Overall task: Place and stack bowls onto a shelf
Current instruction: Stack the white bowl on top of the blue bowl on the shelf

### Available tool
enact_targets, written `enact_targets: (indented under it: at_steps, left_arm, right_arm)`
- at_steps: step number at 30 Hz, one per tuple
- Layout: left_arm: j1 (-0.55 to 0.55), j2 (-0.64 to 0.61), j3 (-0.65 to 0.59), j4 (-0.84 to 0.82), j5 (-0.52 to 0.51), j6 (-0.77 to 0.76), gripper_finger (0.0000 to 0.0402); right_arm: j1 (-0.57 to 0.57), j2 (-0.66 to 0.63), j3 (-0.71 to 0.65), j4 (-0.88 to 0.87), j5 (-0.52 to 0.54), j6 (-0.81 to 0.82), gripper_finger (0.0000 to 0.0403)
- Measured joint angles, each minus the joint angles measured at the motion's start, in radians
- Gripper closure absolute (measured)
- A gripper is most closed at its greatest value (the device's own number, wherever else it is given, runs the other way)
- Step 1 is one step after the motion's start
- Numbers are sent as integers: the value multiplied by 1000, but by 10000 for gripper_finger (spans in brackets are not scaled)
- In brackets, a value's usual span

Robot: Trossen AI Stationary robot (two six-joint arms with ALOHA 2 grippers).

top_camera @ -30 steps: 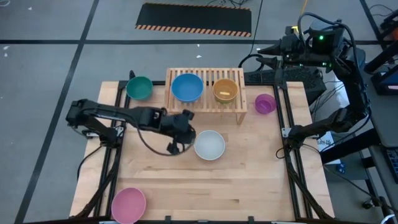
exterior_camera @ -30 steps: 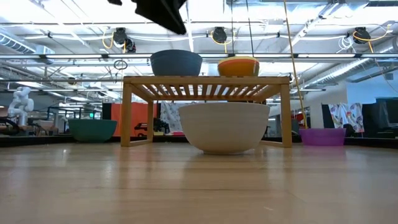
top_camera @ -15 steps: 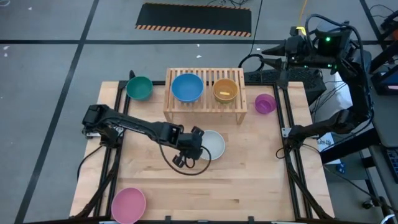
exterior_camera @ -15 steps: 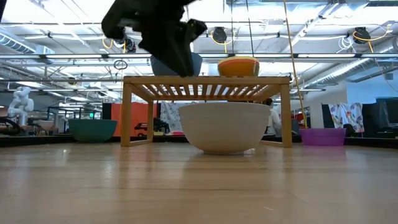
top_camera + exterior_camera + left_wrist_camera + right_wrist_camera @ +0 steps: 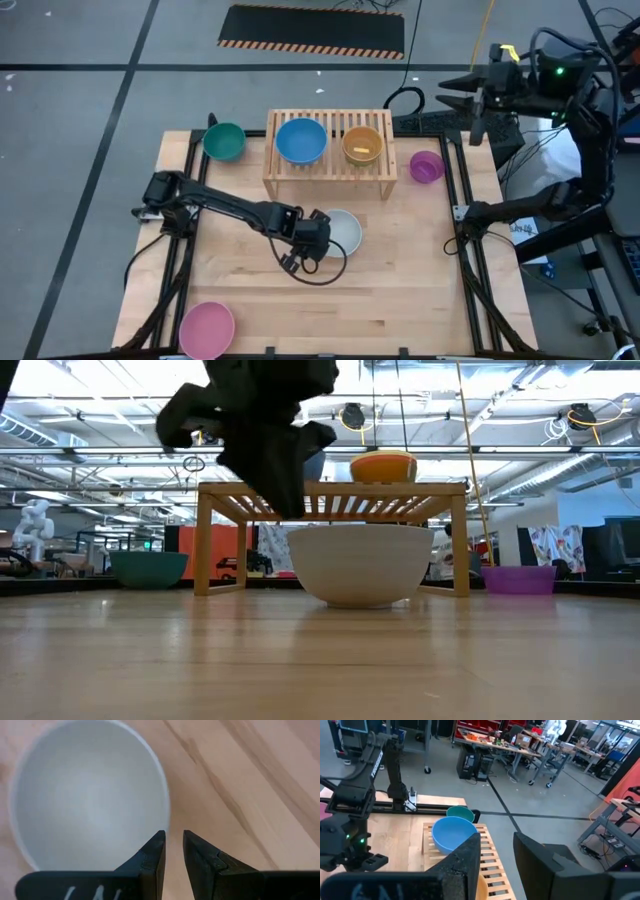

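A white bowl [image 5: 345, 232] [image 5: 360, 563] stands upright on the table in front of the wooden shelf [image 5: 330, 118]. My left gripper [image 5: 318, 236] [image 5: 173, 840] points down just above the bowl's left rim, slightly open, with one finger over the inside and one over the outside; it touches nothing. A blue bowl [image 5: 301, 140] and a yellow-orange bowl [image 5: 362, 145] stand on the shelf. A teal bowl [image 5: 224, 141], a purple bowl [image 5: 427, 166] and a pink bowl [image 5: 207, 329] stand on the table. My right gripper [image 5: 455, 95] [image 5: 497, 845] is open and empty, high beyond the table's far right corner.
The shelf stands at the table's far middle, with free slats to the right of the yellow-orange bowl. The teal bowl is left of the shelf, the purple one right of it, the pink one at the near left corner. Bare wood lies near and right of the white bowl.
My left gripper has gone toward the table's near edge and a little right, and down, from beside the shelf's front to just over the white bowl's left rim. My right arm has swung a little toward the right, away from the table.
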Motion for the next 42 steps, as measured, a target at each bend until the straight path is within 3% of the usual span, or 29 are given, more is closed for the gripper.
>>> enact_targets:
  at_steps: [20, 26, 33, 38, 42]
  left_arm:
    - [-4, 114, 0, 132, -11, -8, 330]
    - [14, 116, 0, 123, -19, -91, 389]
    - [47, 97, 2, 124, -19, -208, 396]
    - [43, 4, 84, 76, -8, -240, 396]
    - [25, -53, 208, -58, -10, -261, 396]
  right_arm:
    - [0, -15, 0, 0, 0, 7, 291]
    - [0, -15, 0, 0, 0, 7, 291]
    - [0, -15, 0, 0, 1, 7, 291]
    - [0, -15, 0, 0, 2, 7, 291]
    - [0, -15, 0, 0, 2, 7, 291]
